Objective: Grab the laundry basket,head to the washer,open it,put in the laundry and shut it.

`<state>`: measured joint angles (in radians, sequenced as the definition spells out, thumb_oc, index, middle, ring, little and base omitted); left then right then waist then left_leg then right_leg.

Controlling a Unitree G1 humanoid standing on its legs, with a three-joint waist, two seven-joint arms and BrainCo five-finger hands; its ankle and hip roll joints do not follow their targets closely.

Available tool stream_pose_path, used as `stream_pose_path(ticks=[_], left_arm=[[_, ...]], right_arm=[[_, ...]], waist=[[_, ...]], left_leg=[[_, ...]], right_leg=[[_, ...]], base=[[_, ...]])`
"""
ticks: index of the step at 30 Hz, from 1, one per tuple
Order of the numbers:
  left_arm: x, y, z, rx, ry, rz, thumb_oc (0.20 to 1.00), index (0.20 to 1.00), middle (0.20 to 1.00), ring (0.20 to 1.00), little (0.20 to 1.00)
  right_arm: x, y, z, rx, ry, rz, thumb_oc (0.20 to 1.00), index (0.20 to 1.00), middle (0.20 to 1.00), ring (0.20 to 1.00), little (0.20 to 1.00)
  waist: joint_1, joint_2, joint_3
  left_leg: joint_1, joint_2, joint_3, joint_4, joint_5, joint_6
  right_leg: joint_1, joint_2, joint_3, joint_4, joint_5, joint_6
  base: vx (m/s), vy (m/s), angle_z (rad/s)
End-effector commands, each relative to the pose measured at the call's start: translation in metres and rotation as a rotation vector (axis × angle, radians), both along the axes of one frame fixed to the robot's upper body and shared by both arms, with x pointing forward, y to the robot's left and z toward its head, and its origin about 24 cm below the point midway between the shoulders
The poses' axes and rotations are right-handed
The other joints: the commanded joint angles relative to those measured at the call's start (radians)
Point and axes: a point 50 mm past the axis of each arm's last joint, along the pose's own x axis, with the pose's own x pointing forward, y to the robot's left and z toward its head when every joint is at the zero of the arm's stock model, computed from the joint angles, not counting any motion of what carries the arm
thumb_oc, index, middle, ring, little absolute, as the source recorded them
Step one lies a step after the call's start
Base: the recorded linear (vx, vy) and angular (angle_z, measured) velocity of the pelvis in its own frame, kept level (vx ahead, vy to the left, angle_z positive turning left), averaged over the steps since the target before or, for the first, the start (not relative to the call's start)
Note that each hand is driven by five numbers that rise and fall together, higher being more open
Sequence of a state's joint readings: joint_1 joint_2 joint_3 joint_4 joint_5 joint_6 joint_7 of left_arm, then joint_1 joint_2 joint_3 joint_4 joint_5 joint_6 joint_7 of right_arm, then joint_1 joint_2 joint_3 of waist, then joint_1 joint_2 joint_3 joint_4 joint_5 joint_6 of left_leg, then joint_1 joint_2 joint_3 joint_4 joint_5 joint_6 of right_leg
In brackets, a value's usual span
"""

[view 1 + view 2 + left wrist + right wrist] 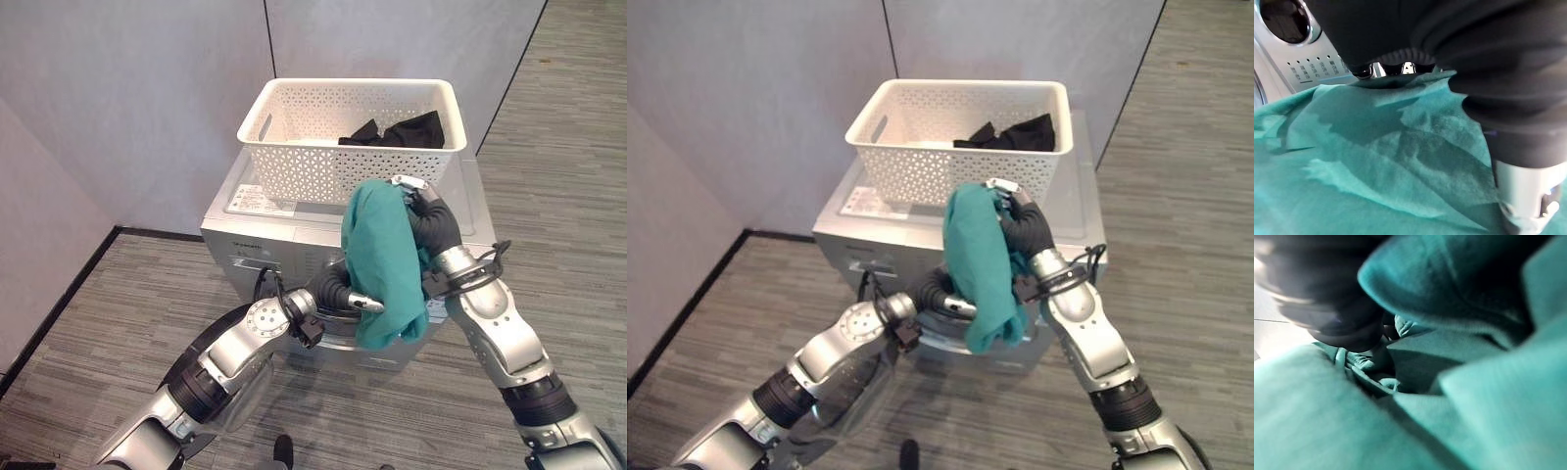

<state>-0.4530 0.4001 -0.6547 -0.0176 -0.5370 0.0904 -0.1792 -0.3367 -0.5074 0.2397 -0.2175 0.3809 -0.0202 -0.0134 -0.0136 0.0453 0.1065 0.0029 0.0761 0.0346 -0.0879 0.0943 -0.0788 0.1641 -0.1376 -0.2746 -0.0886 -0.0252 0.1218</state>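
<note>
I have the teal green cloth garment [384,259] hanging from my right hand [416,201], whose fingers are curled into its top edge; it dangles in front of the silver-grey front-loading washer [257,230], at about six o'clock from the white perforated plastic laundry basket [353,137] sitting on the washer's top. Black clothes [404,131] lie in the basket at its two o'clock corner. My left hand [361,303] reaches in beside the garment's lower half, at eight o'clock from it; I cannot tell whether its fingers grip the cloth or just rest against it.

I judge the garment light, limp and quick to slip or snag, so a bunched handful near its middle seems the best hold.

The washer's door and opening are hidden behind the cloth and my left arm. In both wrist views, teal folds crowd the fingers.
</note>
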Motion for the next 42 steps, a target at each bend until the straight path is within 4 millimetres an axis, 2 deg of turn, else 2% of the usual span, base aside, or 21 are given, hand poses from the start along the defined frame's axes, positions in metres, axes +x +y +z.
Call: stream_pose_path(ticks=[1,4,5,7,8,17,18,19,20,21,28,35,39,42], left_arm=[[0.013,-0.016,0.046,-0.057,-0.193,-0.088,1.000,1.000,1.000,1.000,1.000],[0.016,-0.017,0.047,-0.051,-0.208,-0.076,1.000,1.000,1.000,1.000,1.000],[0.017,-0.016,0.047,-0.048,-0.209,-0.066,0.859,0.859,0.859,0.859,0.859],[0.020,-0.014,0.046,-0.051,-0.213,-0.035,0.253,0.253,0.253,0.253,0.253],[0.022,-0.012,0.045,-0.051,-0.214,-0.016,0.200,0.200,0.200,0.200,0.200],[0.025,0.019,0.035,-0.107,-0.195,0.179,0.200,0.200,0.200,0.200,0.200],[0.025,0.027,0.031,-0.153,-0.173,0.241,0.200,0.200,0.200,0.200,0.200],[0.025,0.029,0.029,-0.161,-0.163,0.252,0.200,0.200,0.200,0.200,0.200],[0.024,0.032,0.026,-0.180,-0.145,0.268,0.200,0.200,0.200,0.200,0.200],[0.023,0.032,0.025,-0.180,-0.145,0.269,0.200,0.200,0.200,0.200,0.200],[0.020,0.050,0.013,-0.229,-0.122,0.393,0.200,0.200,0.200,0.200,0.200],[0.017,0.053,0.004,-0.293,-0.064,0.428,0.200,0.200,0.200,0.200,0.200],[0.014,0.059,-0.003,-0.308,-0.043,0.454,0.200,0.200,0.200,0.200,0.200],[0.012,0.069,-0.008,-0.322,-0.028,0.499,0.200,0.200,0.200,0.200,0.200]], right_arm=[[0.006,0.015,0.035,0.070,-0.114,0.083,0.200,0.200,0.200,0.200,0.200],[0.007,0.023,0.033,0.082,-0.094,0.120,0.200,0.200,0.200,0.200,0.200],[0.006,0.026,0.033,0.085,-0.094,0.134,0.200,0.200,0.200,0.200,0.200],[0.004,0.030,0.032,0.092,-0.090,0.155,0.200,0.200,0.200,0.200,0.200],[0.004,0.032,0.032,0.094,-0.088,0.163,0.200,0.200,0.200,0.200,0.200],[0.001,0.028,0.020,0.104,-0.045,0.144,0.200,0.200,0.200,0.200,0.200],[0.000,0.025,0.017,0.098,-0.041,0.122,0.501,0.501,0.501,0.501,0.501],[0.000,0.024,0.016,0.096,-0.040,0.118,0.583,0.583,0.583,0.583,0.583],[-0.001,0.022,0.016,0.092,-0.043,0.110,0.922,0.922,0.922,0.922,0.922],[-0.001,0.022,0.016,0.092,-0.043,0.110,1.000,1.000,1.000,1.000,1.000],[-0.007,0.001,0.018,0.060,-0.096,0.027,1.000,1.000,1.000,1.000,1.000],[-0.015,-0.020,0.028,0.056,-0.179,-0.063,1.000,1.000,1.000,1.000,1.000],[-0.026,-0.045,0.039,0.055,-0.263,-0.171,1.000,1.000,1.000,1.000,1.000],[-0.043,-0.075,0.040,0.067,-0.309,-0.332,1.000,1.000,1.000,1.000,1.000]], waist=[[0.000,-0.044,-0.020],[0.001,-0.046,-0.020],[0.002,-0.047,-0.021],[0.003,-0.050,-0.021],[0.004,-0.051,-0.021],[0.024,-0.060,-0.021],[0.028,-0.064,-0.021],[0.028,-0.065,-0.021],[0.027,-0.067,-0.021],[0.027,-0.067,-0.022],[0.022,-0.082,-0.027],[0.008,-0.089,-0.031],[-0.012,-0.094,-0.041],[-0.038,-0.096,-0.053]], left_leg=[[-0.014,0.047,0.099,0.037,-0.050,-0.010],[-0.009,0.049,0.108,0.033,-0.050,-0.010],[-0.006,0.050,0.109,0.031,-0.051,-0.010],[-0.004,0.051,0.112,0.030,-0.051,-0.011],[-0.003,0.051,0.112,0.029,-0.051,-0.011],[-0.004,0.054,0.119,0.028,-0.054,-0.008],[-0.003,0.054,0.119,0.029,-0.055,-0.006],[-0.003,0.054,0.120,0.029,-0.055,-0.006],[-0.001,0.055,0.121,0.029,-0.056,-0.007],[-0.001,0.055,0.121,0.028,-0.056,-0.007],[0.007,0.058,0.125,0.026,-0.060,-0.011],[0.010,0.061,0.131,0.022,-0.061,-0.012],[0.015,0.064,0.139,0.016,-0.063,-0.011],[0.019,0.070,0.153,0.011,-0.065,-0.011]], right_leg=[[0.054,-0.009,-0.039,0.035,-0.126,-0.021],[0.053,-0.010,-0.039,0.037,-0.125,-0.019],[0.054,-0.010,-0.039,0.037,-0.126,-0.018],[0.056,-0.010,-0.040,0.036,-0.125,-0.017],[0.056,-0.010,-0.041,0.035,-0.125,-0.018],[0.051,-0.012,-0.043,0.034,-0.122,-0.015],[0.052,-0.012,-0.039,0.035,-0.123,-0.016],[0.052,-0.012,-0.039,0.035,-0.124,-0.017],[0.053,-0.011,-0.039,0.036,-0.125,-0.017],[0.053,-0.011,-0.039,0.036,-0.125,-0.017],[0.059,-0.006,-0.044,0.033,-0.127,-0.020],[0.058,-0.002,-0.038,0.030,-0.125,-0.018],[0.053,0.000,-0.029,0.029,-0.123,-0.016],[0.042,0.004,-0.008,0.029,-0.119,-0.013]], base=[[0.02,0.013,-0.09],[0.02,0.006,-0.07],[0.02,-0.001,-0.06],[0.01,-0.003,-0.03],[0.00,0.000,0.00],[0.00,-0.001,0.00],[0.00,0.000,0.00],[0.03,-0.018,-0.04],[0.01,-0.009,-0.04],[0.02,-0.014,-0.03],[0.00,0.000,0.00],[0.00,0.001,-0.02],[0.00,0.005,-0.11],[0.01,-0.008,-0.08]])
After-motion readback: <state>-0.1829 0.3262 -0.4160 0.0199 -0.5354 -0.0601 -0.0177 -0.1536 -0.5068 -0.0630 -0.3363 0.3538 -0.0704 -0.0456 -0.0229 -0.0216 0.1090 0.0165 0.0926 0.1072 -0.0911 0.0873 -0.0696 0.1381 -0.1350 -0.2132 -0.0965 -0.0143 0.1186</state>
